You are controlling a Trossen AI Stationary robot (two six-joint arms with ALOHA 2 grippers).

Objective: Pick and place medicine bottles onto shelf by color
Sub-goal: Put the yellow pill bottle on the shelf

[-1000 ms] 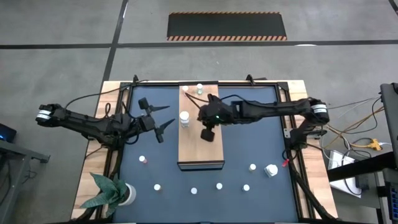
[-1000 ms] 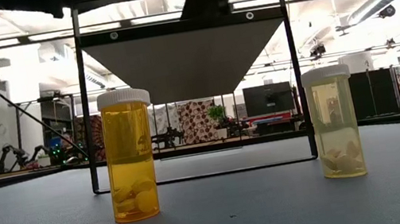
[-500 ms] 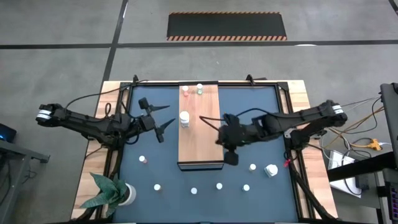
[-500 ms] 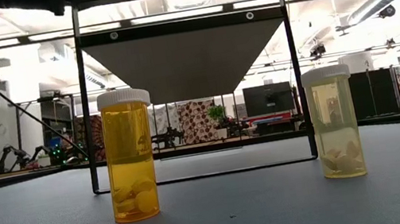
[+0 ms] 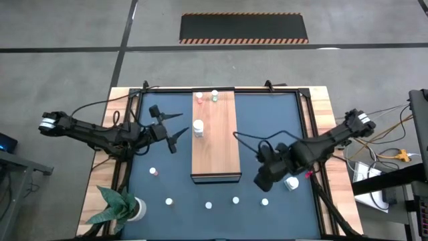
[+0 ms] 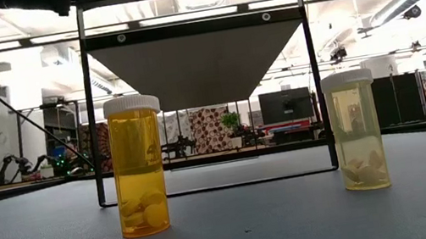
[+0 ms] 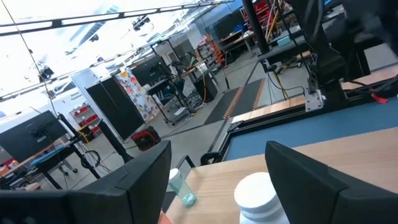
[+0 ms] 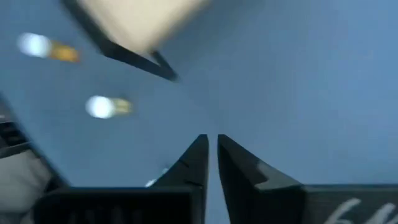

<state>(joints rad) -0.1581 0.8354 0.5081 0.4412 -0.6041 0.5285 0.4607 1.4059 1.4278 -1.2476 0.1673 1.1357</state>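
The shelf is a long wooden board on a black frame over the mat's middle. On it stand a white-capped bottle, a pink one and a green one. Several more bottles stand on the mat near the near edge, among them and a larger white one. My right gripper is shut and empty, well above the mat just right of the shelf's near end. My left gripper is open and empty, left of the shelf, facing the white-capped bottle.
A potted green plant stands at the near left corner. In the low view an orange bottle and a pale yellow bottle stand before the shelf's black frame. The mat right of the shelf's far end is bare.
My right gripper has swept from above the shelf's middle toward the table's near right, off the shelf and down over the mat beside the shelf's near end. It stays shut and empty. A bottle that stood there is now hidden under it.
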